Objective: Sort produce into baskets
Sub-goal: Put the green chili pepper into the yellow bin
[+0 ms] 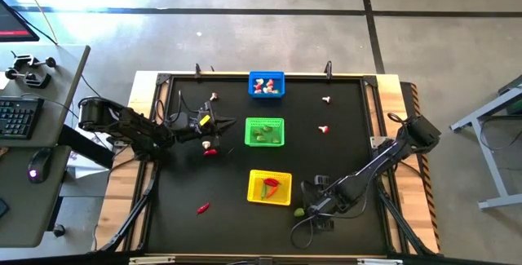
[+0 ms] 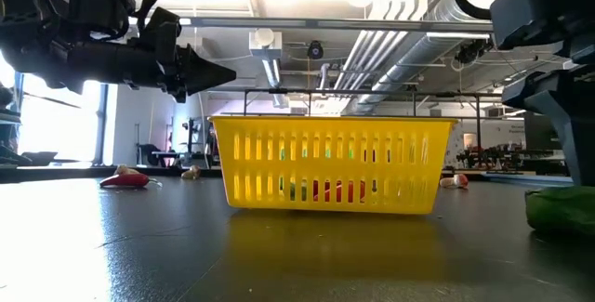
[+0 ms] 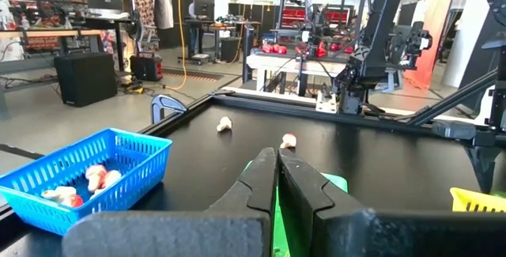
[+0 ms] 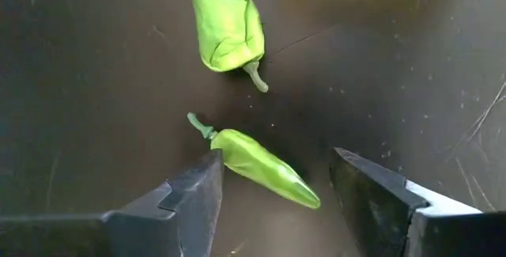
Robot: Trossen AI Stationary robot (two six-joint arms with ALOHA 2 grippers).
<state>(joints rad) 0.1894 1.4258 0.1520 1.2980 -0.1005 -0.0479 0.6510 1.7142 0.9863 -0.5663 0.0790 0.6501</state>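
Right gripper (image 4: 273,182) low over the desk (image 1: 342,143) near the front, just right of the yellow basket (image 1: 270,187). Jaws spread wide, holding nothing, straddling a slim green pepper (image 4: 257,164) lying flat, stem toward the left finger. A second, stubbier green pepper (image 4: 228,28) lies just beyond it, apart.

Left gripper (image 1: 227,122) hovers left of the green basket (image 1: 264,131), jaws pressed together, empty.

Blue basket (image 1: 267,85) at the back edge holds white-and-red mushrooms. Green basket has green bits, yellow has a red chilli and something green. Loose: two mushrooms (image 1: 325,114) right of the baskets, one red chilli (image 1: 202,208) front left, another (image 1: 210,151) below the left gripper.

Desk is matte black, wood-edged. Workshop behind.
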